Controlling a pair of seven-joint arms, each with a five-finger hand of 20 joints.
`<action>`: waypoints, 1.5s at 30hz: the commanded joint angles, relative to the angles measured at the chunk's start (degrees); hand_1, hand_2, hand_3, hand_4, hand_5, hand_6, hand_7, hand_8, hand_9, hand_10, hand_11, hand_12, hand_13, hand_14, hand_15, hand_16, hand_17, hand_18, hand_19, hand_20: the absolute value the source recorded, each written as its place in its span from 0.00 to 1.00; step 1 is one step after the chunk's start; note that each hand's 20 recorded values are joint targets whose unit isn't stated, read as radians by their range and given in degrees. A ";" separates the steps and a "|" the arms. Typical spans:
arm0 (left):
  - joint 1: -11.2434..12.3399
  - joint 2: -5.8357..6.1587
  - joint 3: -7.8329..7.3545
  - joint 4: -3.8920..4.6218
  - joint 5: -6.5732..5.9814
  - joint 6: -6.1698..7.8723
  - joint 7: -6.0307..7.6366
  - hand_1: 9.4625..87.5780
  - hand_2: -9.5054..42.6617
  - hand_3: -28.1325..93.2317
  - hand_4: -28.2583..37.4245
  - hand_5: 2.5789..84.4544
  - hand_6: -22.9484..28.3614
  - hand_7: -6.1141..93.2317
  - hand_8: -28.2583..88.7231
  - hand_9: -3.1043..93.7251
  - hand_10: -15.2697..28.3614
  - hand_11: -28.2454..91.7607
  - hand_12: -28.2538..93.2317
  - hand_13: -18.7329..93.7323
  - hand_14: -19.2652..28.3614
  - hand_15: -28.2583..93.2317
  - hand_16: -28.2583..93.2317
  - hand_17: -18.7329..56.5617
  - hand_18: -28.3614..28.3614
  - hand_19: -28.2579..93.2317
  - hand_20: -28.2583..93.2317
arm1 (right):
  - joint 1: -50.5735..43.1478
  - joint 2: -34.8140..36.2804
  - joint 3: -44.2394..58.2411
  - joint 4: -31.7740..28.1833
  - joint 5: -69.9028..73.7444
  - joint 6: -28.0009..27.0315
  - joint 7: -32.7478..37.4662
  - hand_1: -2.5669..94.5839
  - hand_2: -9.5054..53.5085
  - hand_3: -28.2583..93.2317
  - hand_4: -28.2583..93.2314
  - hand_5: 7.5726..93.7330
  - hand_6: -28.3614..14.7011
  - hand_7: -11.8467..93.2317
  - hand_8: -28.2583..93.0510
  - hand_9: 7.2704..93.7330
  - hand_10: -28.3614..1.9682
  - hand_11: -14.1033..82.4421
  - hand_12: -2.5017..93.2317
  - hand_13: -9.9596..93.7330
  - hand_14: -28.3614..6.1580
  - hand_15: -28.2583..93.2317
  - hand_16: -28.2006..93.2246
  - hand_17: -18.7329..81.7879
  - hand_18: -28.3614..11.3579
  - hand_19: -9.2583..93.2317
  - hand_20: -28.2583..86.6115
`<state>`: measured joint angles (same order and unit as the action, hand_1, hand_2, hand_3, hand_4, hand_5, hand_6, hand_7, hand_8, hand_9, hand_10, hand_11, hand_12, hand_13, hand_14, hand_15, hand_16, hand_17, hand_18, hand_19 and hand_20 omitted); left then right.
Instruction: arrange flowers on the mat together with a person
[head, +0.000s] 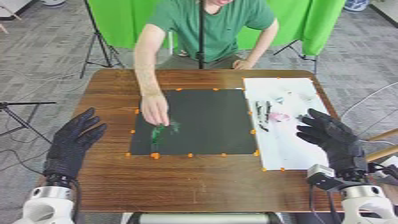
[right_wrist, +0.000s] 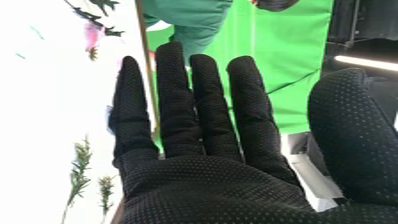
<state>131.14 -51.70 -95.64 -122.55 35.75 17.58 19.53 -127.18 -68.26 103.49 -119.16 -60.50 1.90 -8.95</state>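
Observation:
In the head view, a person's hand (head: 155, 110) reaches over the dark mat (head: 209, 122) and touches a green sprig (head: 158, 134) near the mat's left side. My left hand (head: 73, 142) is open at the table's left edge, apart from the mat. My right hand (head: 330, 137) is held open over the right part of the white sheet (head: 284, 135), beside a pink flower (head: 279, 117) and dark stems (head: 264, 111). In the right wrist view, my right hand (right_wrist: 209, 182) has straight fingers and holds nothing; green sprigs (right_wrist: 80, 167) and a pink flower (right_wrist: 92, 36) lie on the white surface.
Orange markers (head: 190, 155) line the mat and the sheet. The brown wooden table (head: 204, 185) extends in front of the mat. Across the table, a black stand pole (head: 201, 35) rises in front of the person.

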 joint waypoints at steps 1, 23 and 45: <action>0.57 -0.69 0.22 0.43 0.10 -0.34 -0.60 0.25 0.25 0.81 0.04 0.45 0.52 0.23 0.17 0.38 0.66 0.46 0.34 0.45 0.77 0.49 0.22 0.22 0.90 0.65 0.27 | -0.94 -0.82 0.63 -0.42 -0.27 -0.75 -0.32 0.20 0.31 0.97 0.02 0.42 0.59 0.31 0.13 0.43 0.44 0.31 0.24 0.49 0.43 0.48 0.41 0.33 0.16 0.58 0.46; 0.59 -0.80 0.05 0.56 0.19 -0.55 -0.78 0.25 0.25 0.81 0.04 0.46 0.52 0.23 0.17 0.38 0.66 0.46 0.34 0.45 0.77 0.49 0.22 0.22 0.90 0.65 0.27 | -0.35 0.12 -0.55 -0.28 -0.23 0.50 -0.37 0.20 0.31 0.97 0.02 0.42 0.59 0.31 0.13 0.43 0.44 0.31 0.24 0.49 0.43 0.48 0.41 0.33 0.17 0.58 0.46; 0.73 -0.65 0.02 0.34 -0.13 -0.09 0.00 0.25 0.25 0.81 0.04 0.45 0.52 0.23 0.17 0.38 0.67 0.46 0.34 0.45 0.77 0.49 0.22 0.22 0.90 0.65 0.27 | 0.92 1.16 -1.60 -0.11 -0.18 1.79 -0.27 0.20 0.31 0.97 0.02 0.42 0.59 0.31 0.13 0.43 0.44 0.31 0.24 0.49 0.43 0.48 0.41 0.33 0.16 0.58 0.46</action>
<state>131.29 -51.90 -95.65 -122.43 35.77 17.58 19.57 -126.43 -67.51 102.13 -119.13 -60.49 2.90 -8.90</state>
